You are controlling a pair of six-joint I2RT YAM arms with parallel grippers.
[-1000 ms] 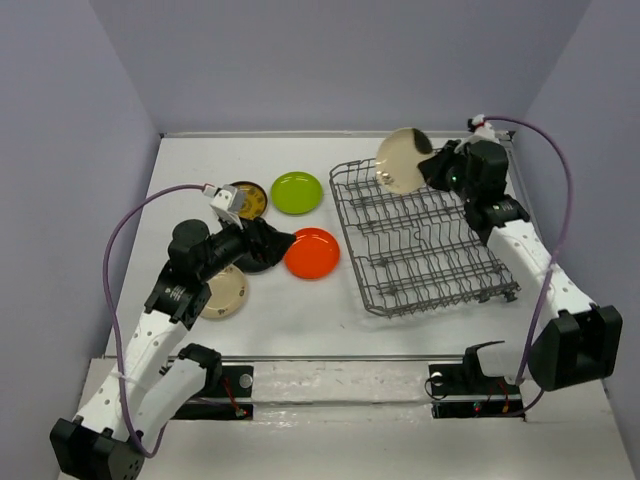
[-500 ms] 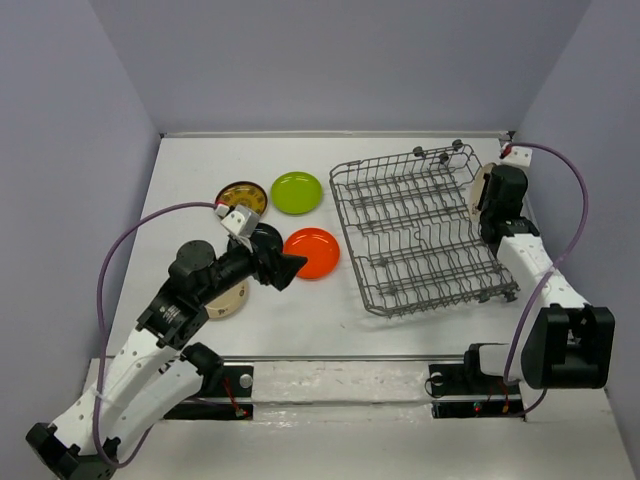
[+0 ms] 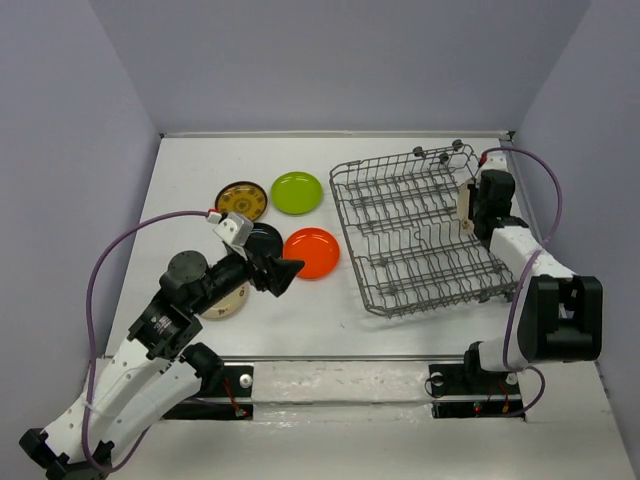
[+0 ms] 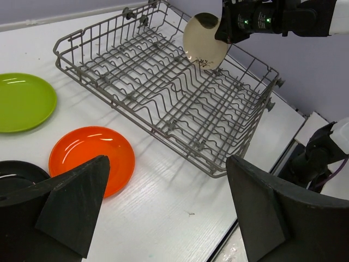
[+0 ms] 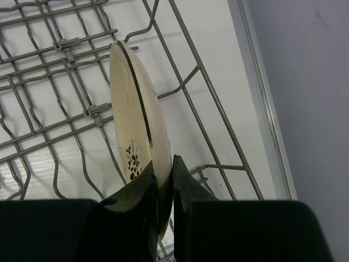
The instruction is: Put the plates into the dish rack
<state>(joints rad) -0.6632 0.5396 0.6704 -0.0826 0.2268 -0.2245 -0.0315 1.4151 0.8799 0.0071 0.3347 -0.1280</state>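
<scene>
The grey wire dish rack [image 3: 420, 240] stands at the right. My right gripper [image 3: 472, 208] is shut on a beige plate with a dark flower print [image 3: 463, 203]. It holds the plate on edge, low inside the rack's right side, as the right wrist view shows: gripper [image 5: 165, 174], plate [image 5: 136, 114]. My left gripper [image 3: 278, 268] is open and empty, above the table between the glossy black plate [image 3: 262, 234] and the orange plate [image 3: 312, 252]. The lime green plate [image 3: 296, 192], the brown and gold plate [image 3: 240, 200] and a second beige plate [image 3: 228, 298] lie flat.
In the left wrist view the open fingers [image 4: 71, 207] frame bare white table in front of the rack [image 4: 163, 93], with the orange plate [image 4: 91, 158], green plate [image 4: 24, 101] and black plate [image 4: 16, 174] at left. The right wall runs close beside the rack.
My right gripper carried the beige plate from above the rack's far edge to its right side, turned it on edge and lowered it. My left arm drew back and swung right, off the black plate.
</scene>
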